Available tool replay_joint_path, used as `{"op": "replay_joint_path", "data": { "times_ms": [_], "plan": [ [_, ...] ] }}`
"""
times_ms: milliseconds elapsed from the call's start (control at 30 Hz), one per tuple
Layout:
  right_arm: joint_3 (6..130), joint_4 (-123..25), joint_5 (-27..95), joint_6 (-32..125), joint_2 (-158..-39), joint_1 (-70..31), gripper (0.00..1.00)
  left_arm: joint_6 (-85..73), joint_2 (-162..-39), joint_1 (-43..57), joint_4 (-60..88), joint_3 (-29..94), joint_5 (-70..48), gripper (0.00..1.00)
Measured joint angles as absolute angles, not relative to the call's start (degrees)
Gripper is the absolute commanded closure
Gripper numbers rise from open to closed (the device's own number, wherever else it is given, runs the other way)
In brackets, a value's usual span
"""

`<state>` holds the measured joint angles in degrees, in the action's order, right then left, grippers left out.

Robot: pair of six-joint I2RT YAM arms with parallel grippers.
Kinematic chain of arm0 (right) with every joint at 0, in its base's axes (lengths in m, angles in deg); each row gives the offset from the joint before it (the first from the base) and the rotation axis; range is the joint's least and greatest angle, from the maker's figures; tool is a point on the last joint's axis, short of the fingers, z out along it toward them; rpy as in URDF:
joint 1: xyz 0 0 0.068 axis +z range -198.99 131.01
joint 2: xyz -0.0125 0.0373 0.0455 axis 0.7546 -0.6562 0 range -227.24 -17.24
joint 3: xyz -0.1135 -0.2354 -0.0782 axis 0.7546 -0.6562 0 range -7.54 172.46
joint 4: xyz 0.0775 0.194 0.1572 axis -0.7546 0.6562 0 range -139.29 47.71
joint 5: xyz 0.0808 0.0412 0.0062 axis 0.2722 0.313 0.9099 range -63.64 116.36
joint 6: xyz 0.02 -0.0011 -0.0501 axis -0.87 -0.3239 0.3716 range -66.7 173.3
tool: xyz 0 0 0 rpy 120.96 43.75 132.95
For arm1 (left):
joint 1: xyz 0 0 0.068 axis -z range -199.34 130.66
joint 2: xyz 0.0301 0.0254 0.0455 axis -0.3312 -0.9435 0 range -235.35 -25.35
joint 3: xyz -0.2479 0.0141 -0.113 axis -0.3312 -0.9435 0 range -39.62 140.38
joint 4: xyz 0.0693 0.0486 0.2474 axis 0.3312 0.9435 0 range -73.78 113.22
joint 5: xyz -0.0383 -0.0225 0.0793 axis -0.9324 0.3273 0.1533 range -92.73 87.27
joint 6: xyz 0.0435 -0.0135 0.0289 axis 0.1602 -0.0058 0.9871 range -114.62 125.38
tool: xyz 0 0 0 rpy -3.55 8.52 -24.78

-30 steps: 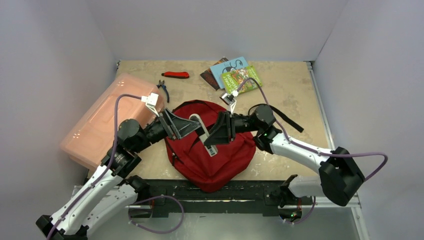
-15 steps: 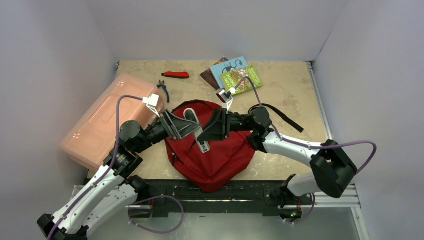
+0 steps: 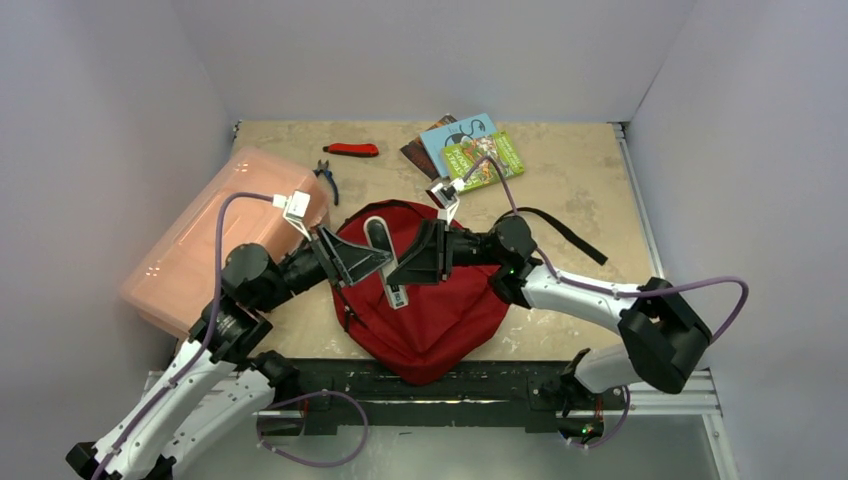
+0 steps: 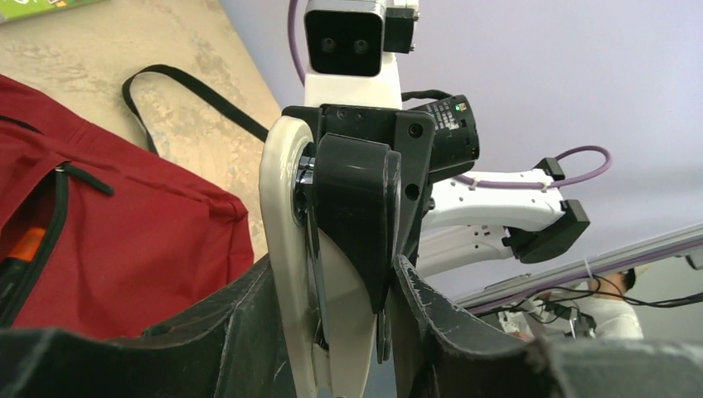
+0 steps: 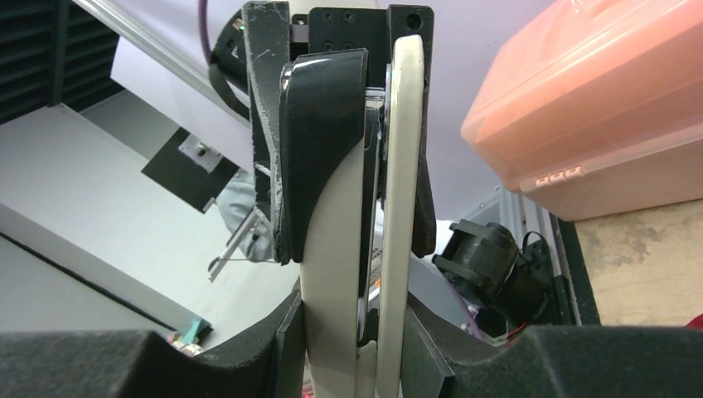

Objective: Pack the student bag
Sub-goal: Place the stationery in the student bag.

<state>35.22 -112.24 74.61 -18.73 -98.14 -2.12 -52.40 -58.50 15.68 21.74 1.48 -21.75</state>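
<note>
Left gripper and right gripper meet nose to nose above the student bag. Both are closed part-way on one cream-and-black stapler. In each wrist view we see that arm's fingers pressed against the stapler's flanks, so it is held from both sides at once. We read this as a handover in mid-air, or a shared carry; we cannot tell which arm is meant to keep it.

We find the bag lying flat at the middle of the table, toward its 6 o'clock edge, with its black strap trailing off at 3 o'clock. In the left wrist view a zip on the bag stands open with something orange inside; we cannot make out what it is.

We judge the packing to be at an early or middle stage. The stapler is above the bag, not in it. A fan of books lies at 12 to 1 o'clock of the bag, and pliers and a red-handled tool at 11 o'clock, all well apart from it. A pink box sits at 9 o'clock. Getting the stapler inside, loading the loose items and closing the zips look to be what is left.
</note>
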Motion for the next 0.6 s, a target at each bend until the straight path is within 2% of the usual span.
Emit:
{"op": "replay_joint_path", "data": {
  "times_ms": [67,167,233,267,300,400,600],
  "plan": [
    [35.79,-109.05,74.19,-16.48,-97.35,-1.72,0.83,-50.26,-59.13,15.75,25.10,3.71,-21.73,1.00],
    [37.36,-102.58,73.51,-12.05,-95.56,-1.31,0.41,-47.05,-59.74,16.03,29.12,6.66,-21.43,1.00],
    [38.91,-95.72,71.63,-8.46,-94.32,-1.09,0.22,-44.53,-59.72,16.03,31.81,8.09,-19.79,1.00],
    [40.11,-90.74,69.54,-6.41,-93.66,-1.00,0.16,-42.96,-59.72,15.99,34.00,8.87,-17.95,1.00],
    [41.40,-85.64,67.00,-4.61,-93.16,-1.05,0.12,-41.56,-59.74,15.90,35.99,9.40,-16.05,1.00],
    [44.73,-71.42,57.43,-1.58,-91.76,-1.13,0.11,-37.25,-59.37,15.59,43.40,10.71,-8.95,1.00],
    [49.21,-45.30,35.20,-6.69,-94.05,-1.31,0.16,-33.97,-56.40,15.53,52.49,10.55,2.31,1.00]
  ]
}}
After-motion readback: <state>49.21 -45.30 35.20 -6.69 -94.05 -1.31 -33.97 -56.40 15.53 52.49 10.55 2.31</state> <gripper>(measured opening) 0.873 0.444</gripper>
